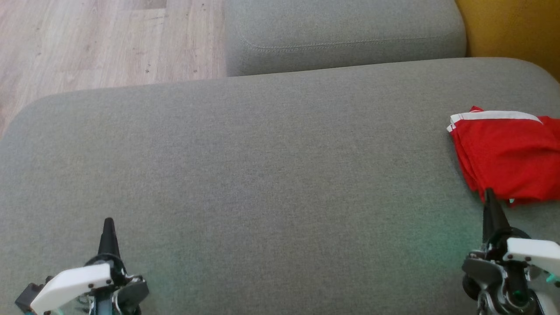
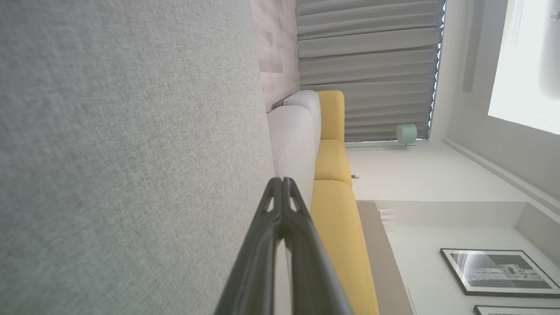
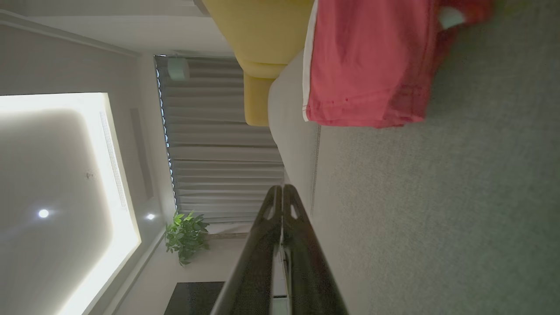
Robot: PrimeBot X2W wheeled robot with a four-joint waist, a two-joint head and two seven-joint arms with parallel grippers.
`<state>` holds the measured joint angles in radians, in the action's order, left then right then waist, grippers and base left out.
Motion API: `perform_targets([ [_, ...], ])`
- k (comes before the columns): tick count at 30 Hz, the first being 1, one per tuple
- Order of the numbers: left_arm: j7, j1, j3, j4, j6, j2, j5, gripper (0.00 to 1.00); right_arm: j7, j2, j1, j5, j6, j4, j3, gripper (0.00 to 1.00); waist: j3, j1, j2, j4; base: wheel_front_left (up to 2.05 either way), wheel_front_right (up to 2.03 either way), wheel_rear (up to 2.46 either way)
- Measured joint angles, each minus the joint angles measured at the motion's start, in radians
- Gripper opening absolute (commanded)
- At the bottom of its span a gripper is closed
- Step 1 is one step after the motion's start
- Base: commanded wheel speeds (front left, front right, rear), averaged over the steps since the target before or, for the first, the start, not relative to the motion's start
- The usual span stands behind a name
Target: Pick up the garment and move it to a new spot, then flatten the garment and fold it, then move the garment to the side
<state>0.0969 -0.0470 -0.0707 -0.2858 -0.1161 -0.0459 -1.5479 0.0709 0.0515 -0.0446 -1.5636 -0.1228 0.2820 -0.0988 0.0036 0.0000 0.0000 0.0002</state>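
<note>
Evidently the folded red garment (image 1: 507, 153) is light, limp cloth, best pinched at its layered edge; left gripper (image 1: 108, 221) and right gripper (image 1: 489, 192) sit clenched, empty.

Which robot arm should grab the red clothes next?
Right, probably: the right arm's shut jaws sit beside the red garment's near edge, while the left arm is far across the grey cushion.

No legible txt, seemingly.
</note>
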Motion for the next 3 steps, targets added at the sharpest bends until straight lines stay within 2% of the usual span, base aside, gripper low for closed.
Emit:
perform_targets([
  [3,0.009,-0.008,-0.002,0.002,-0.008,0.000,-0.036,0.00,0.009,0.000,-0.011,-0.038,0.000,0.000,-0.002,0.00,0.000,0.0000,0.0000,0.000,0.00,0.00,0.00],
])
